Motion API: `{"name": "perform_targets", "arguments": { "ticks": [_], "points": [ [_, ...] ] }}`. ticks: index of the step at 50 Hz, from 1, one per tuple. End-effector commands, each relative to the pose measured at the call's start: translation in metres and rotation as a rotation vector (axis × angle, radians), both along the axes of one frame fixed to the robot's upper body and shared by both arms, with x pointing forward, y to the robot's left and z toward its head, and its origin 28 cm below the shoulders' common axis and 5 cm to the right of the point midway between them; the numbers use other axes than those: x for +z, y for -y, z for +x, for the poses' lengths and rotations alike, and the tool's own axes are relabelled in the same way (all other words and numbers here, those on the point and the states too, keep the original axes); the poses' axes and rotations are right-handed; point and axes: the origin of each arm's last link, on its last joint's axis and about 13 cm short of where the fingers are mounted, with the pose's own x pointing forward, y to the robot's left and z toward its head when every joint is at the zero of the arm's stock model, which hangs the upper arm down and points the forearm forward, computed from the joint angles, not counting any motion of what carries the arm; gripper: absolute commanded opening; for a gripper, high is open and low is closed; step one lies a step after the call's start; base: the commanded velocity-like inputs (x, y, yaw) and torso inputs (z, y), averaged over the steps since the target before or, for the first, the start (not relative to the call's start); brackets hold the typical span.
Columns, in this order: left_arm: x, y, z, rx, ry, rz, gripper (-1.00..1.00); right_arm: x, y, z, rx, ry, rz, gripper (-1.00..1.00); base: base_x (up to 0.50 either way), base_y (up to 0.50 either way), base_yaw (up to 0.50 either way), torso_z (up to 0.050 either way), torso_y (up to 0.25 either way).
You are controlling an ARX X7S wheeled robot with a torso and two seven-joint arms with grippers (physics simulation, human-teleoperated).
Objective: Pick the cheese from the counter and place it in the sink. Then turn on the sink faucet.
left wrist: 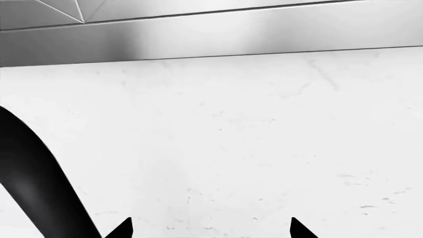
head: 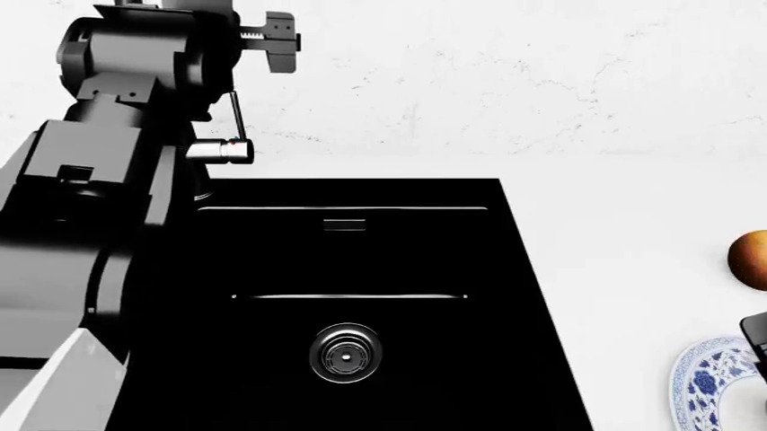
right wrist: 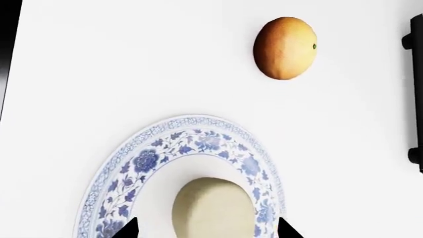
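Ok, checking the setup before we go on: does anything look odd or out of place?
Nothing spilled or damaged. One detail: the cheese sits on a blue-patterned plate, not bare counter. The sink basin is empty.

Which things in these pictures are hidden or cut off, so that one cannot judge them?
- Cheese: right wrist view, lower part cut by the edge; absent from head view.
- Right hand: only two fingertips show.
- Plate: head view, cut by the edge.
- Sink faucet: mostly hidden behind the left arm.
- Sink: left edge covered by that arm.
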Motion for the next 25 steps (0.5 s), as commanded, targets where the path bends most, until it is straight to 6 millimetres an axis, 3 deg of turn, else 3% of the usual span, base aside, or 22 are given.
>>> {"name": "perform_targets", "arguments": {
  "ticks": [1, 25],
  "points": [
    [-0.001, -0.002, 0.0, 0.006, -0.002, -0.007, 1.0, -0.003, 0.007, -0.004, -0.026, -0.003, 0.038, 1.0, 0.0, 0.0, 0.0, 0.0, 0.0],
    [-0.005, -0.002, 0.001, 0.008, -0.009, -0.007, 1.0, -0.008, 0.037, -0.02, -0.131, 0.068, 0.13, 1.0, 0.0, 0.0, 0.0, 0.0, 0.0]
  ]
}}
